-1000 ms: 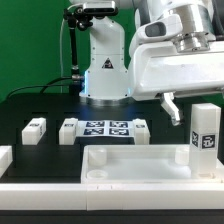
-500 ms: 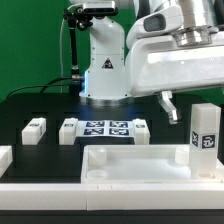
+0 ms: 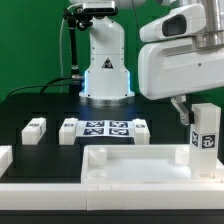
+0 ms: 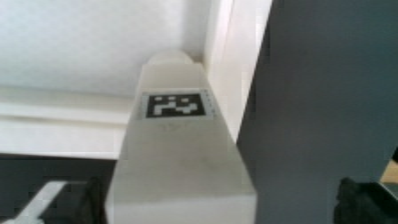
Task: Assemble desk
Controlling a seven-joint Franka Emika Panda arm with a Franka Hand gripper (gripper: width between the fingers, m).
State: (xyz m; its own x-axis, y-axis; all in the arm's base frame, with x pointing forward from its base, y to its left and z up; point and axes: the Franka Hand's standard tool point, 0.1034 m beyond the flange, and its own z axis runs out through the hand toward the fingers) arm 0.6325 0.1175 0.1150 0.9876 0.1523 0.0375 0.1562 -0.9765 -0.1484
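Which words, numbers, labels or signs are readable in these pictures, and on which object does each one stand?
No readable words, brands or numbers in either view.
On the upright leg: a black-and-white square tag, pattern only, no letters; the wrist view shows such a tag close up.
On the marker board: several square tags, patterns only.
On the lying leg: a dark mark, too small to make out.

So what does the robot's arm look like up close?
It's a glossy white robot arm, chunky with rounded joints. A blue light glows on its base, and a thin black cable runs beside it. Its fingers are silvery grey with black tips.
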